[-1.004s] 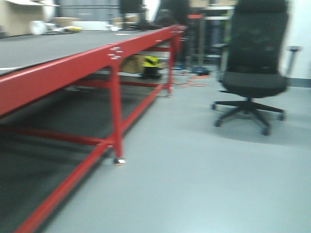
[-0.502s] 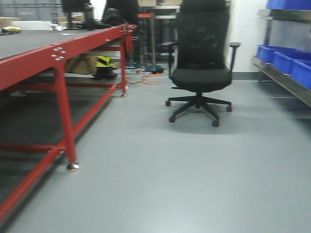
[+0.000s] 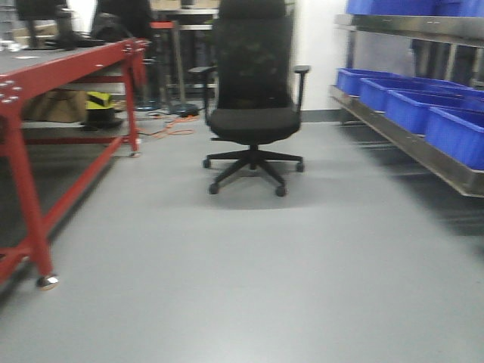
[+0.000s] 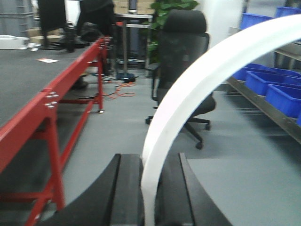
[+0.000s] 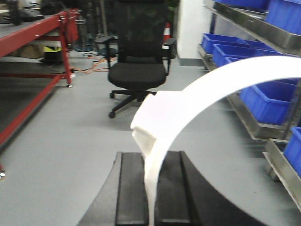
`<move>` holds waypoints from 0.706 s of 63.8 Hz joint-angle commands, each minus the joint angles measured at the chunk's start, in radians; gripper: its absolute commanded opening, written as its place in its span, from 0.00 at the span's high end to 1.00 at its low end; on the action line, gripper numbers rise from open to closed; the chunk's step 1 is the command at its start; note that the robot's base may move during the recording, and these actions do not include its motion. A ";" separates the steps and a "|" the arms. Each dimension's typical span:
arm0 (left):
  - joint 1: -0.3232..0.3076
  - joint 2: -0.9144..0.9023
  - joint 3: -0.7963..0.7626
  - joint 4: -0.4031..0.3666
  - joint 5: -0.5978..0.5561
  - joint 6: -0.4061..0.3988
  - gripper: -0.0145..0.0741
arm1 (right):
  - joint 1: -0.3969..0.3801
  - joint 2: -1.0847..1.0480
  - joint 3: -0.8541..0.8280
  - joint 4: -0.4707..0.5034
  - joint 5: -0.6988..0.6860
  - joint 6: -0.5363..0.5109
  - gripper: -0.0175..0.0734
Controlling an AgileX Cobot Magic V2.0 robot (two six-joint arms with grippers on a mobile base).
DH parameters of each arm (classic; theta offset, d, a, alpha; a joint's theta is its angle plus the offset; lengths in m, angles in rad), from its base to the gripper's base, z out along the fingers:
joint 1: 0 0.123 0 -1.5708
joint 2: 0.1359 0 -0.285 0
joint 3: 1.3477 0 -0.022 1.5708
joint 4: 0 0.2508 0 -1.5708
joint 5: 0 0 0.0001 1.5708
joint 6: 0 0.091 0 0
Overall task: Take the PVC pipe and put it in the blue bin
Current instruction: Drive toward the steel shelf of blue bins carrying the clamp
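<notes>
In the left wrist view a white curved PVC pipe (image 4: 197, 80) arcs up and to the right from between two black fingers (image 4: 127, 188). My left gripper (image 4: 149, 159) is shut on its lower end. The right wrist view shows a similar white curved piece (image 5: 211, 80) with a stepped edge, and my right gripper (image 5: 151, 156) is shut on it. Blue bins (image 3: 393, 106) line a metal shelf on the right, also visible as blue bins (image 4: 277, 92) and blue bins (image 5: 263, 101) in the wrist views. Neither gripper shows in the front view.
A black office chair (image 3: 253, 113) stands on the grey floor straight ahead. The red-framed table (image 3: 45, 76) runs along the left, with cables and boxes under its far end. The metal shelf rail (image 3: 423, 155) juts out at the right.
The front view has swung to the right: the red table slid toward the left edge, the chair shifted left across the frame, and the shelf of blue bins came further into view.
</notes>
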 commanded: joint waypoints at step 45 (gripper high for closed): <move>-0.007 -0.005 0.000 -0.003 -0.028 -0.009 0.96 | -0.005 -0.003 -0.004 -0.008 -0.037 -0.006 0.99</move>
